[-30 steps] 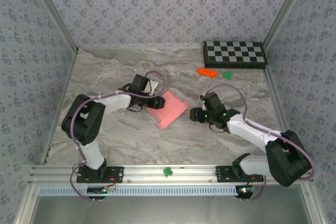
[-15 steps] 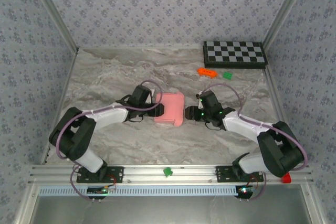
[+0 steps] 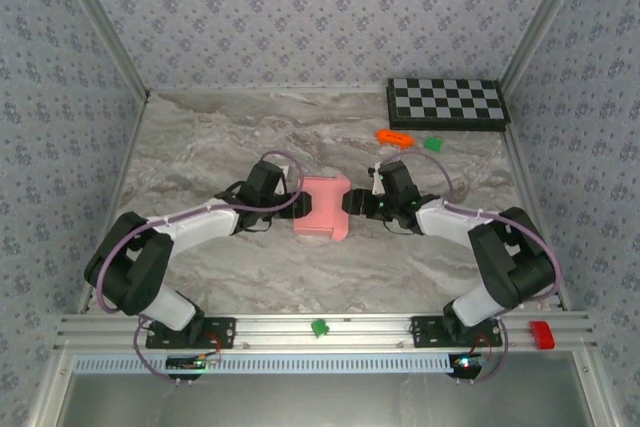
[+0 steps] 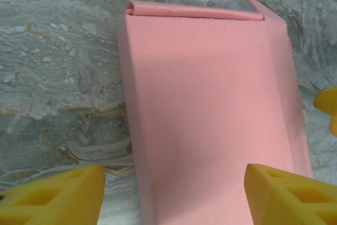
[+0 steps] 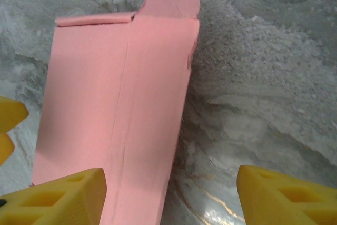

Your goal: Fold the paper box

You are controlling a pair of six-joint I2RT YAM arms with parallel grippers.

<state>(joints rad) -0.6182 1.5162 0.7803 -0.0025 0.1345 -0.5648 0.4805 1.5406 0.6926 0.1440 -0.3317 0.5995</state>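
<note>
A salmon-pink flat paper box of thin card lies at the middle of the grey marble-patterned bench, flat on the surface. The two arms reach in from either side. The left tool is at the box's left edge and the right tool at its right edge, facing each other across it.

In the left wrist view the paper box fills the centre and right of the frame, with a narrow rolled flap along its far end at the top. The left tool is released, its yellow fingers spread wide at the bottom corners. One is over bare bench and the other over the box's right edge.

In the right wrist view the paper box sits in the left half, with a lengthwise crease and a rounded tab at its far end. The right tool is likewise released, one finger over the box and the other over bare bench. Whether either tool actually touches the card is hard to tell.

A black-and-white checkerboard lies at the upper right of the top view, with a small orange block and a small green piece just below it.
</note>
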